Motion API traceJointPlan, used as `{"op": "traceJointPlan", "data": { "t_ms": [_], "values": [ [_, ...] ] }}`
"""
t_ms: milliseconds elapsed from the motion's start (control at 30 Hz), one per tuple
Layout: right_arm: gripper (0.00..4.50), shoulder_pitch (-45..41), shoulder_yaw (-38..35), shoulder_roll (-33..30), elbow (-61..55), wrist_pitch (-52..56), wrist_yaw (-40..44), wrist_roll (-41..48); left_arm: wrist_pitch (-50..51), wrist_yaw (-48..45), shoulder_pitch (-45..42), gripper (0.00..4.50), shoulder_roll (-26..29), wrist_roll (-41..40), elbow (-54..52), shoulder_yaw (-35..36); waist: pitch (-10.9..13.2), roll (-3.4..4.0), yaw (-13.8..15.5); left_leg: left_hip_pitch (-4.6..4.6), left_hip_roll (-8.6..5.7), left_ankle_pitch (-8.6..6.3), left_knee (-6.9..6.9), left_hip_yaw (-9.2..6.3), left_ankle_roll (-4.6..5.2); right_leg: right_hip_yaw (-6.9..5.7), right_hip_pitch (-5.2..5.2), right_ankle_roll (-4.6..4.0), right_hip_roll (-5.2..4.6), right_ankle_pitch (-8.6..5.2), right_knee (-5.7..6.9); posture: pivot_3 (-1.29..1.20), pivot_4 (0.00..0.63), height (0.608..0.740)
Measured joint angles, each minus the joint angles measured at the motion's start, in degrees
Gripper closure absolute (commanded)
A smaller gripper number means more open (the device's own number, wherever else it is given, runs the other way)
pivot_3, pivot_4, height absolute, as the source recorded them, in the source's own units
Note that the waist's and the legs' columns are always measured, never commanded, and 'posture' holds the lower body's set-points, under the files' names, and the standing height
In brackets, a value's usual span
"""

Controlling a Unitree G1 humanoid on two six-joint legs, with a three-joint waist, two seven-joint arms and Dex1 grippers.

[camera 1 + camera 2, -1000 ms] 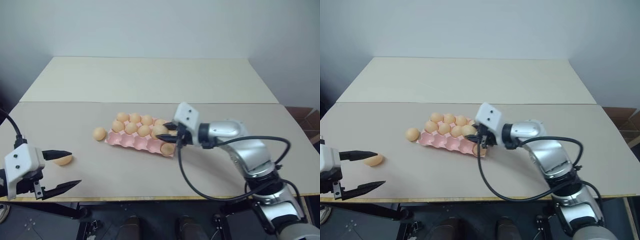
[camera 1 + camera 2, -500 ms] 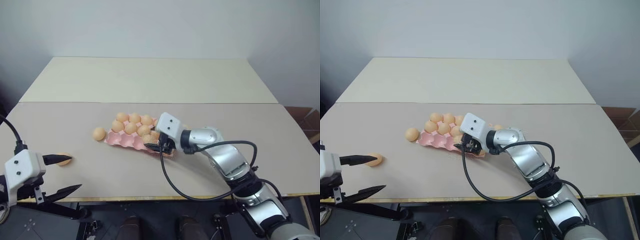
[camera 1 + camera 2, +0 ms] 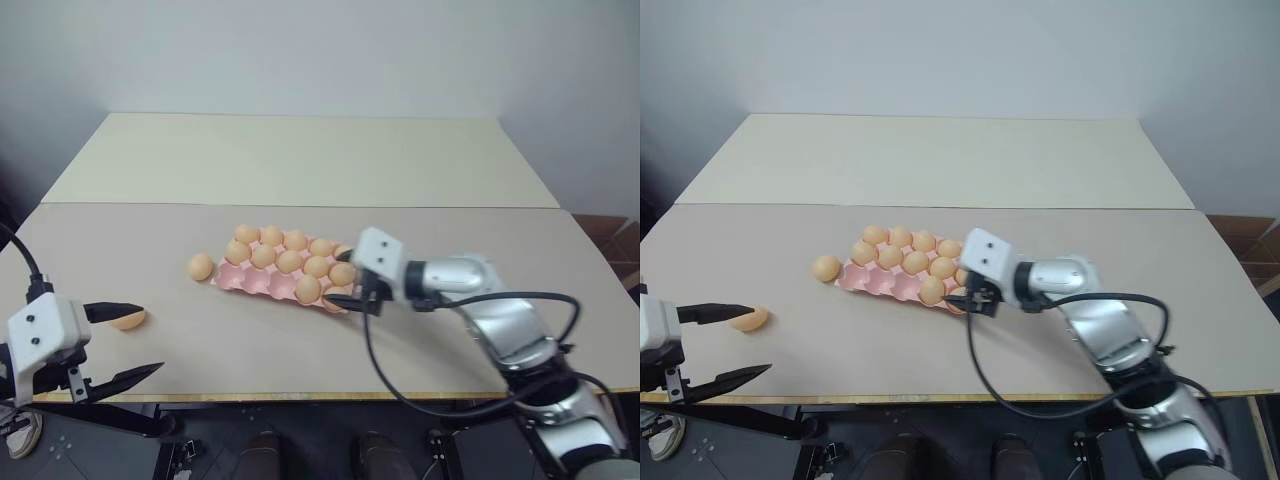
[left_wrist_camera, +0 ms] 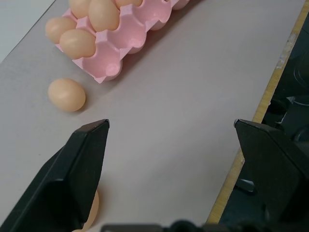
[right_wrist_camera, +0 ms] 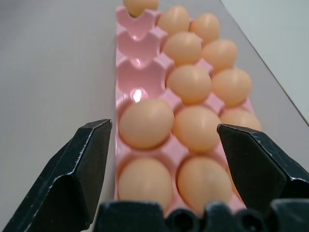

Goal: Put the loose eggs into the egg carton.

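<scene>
Lying loose on the bench (image 3: 300, 360), two eggs (image 3: 200, 266) look smooth, fragile; grip lightly across the middle. Both grippers, left (image 3: 128, 342) and right (image 3: 338, 292), stand released, only the right one beside the carton (image 3: 262, 284).

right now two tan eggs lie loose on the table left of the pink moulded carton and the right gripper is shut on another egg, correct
Not quite: the right gripper is open and holds nothing, as the right wrist view shows. Two loose tan eggs do lie on the table left of the pink moulded carton.

Open table (image 3: 300, 160) all round the egg carton (image 3: 262, 283); two loose eggs (image 3: 200, 267) apparently unobstructed left of it.
</scene>
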Motion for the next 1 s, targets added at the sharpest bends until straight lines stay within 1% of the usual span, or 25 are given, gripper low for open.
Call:
{"op": "traceJointPlan", "data": {
  "t_ms": [167,300,367,533,833,1000],
  "values": [
    [0.43,2.3,-7.3,-9.7,0.4,-0.6,5.9,3.1,-0.1,-0.1,-1.3,0.00,0.2,-0.1,0.9,-0.3,0.0,0.00,-0.3,0.02,0.09,0.00,-0.01,0.02,0.00,0.01,-0.01,-0.01,0.10,0.00,-0.01,0.00,0.150,0.740],
    [0.43,6.4,-12.5,-17.3,2.7,-3.4,10.5,3.8,-0.2,-0.6,-2.0,0.00,0.3,-0.4,2.3,-0.3,0.0,0.00,-0.2,0.01,0.05,0.00,-0.02,0.05,0.00,0.02,0.00,0.00,0.05,0.00,-0.05,0.00,0.150,0.740],
    [0.43,8.2,-14.0,-19.1,3.6,-5.1,11.8,3.9,-0.2,-0.7,-2.5,0.00,0.4,-0.3,3.3,-0.3,0.0,0.00,-0.2,0.02,0.06,0.00,-0.02,0.06,0.00,0.03,0.01,0.00,0.06,0.00,-0.06,0.00,0.150,0.740],
    [0.43,9.5,-14.2,-20.0,5.3,-7.4,13.1,4.1,-0.4,-1.1,-3.3,0.00,0.9,-0.4,3.5,-0.3,0.0,0.00,-0.4,0.06,0.10,0.00,-0.02,0.09,0.00,0.07,0.02,0.00,0.09,0.00,-0.06,0.00,0.150,0.740],
    [0.43,6.9,-13.0,-19.9,8.1,-8.2,13.7,4.0,-1.0,-0.1,-2.3,0.00,-1.0,-0.3,2.4,-0.2,0.0,0.00,-0.2,0.02,0.07,0.00,-0.02,0.08,0.00,0.06,0.01,0.00,0.05,0.00,-0.07,0.00,0.150,0.740],
    [0.43,5.5,-12.4,-19.6,9.9,-9.0,13.7,2.9,-1.3,0.6,-2.1,0.00,-1.1,-0.3,2.0,-0.2,0.0,0.00,-0.2,0.03,0.07,0.00,-0.02,0.08,0.00,0.06,0.02,0.00,0.05,0.00,-0.07,0.00,0.150,0.740]
  ]
}}
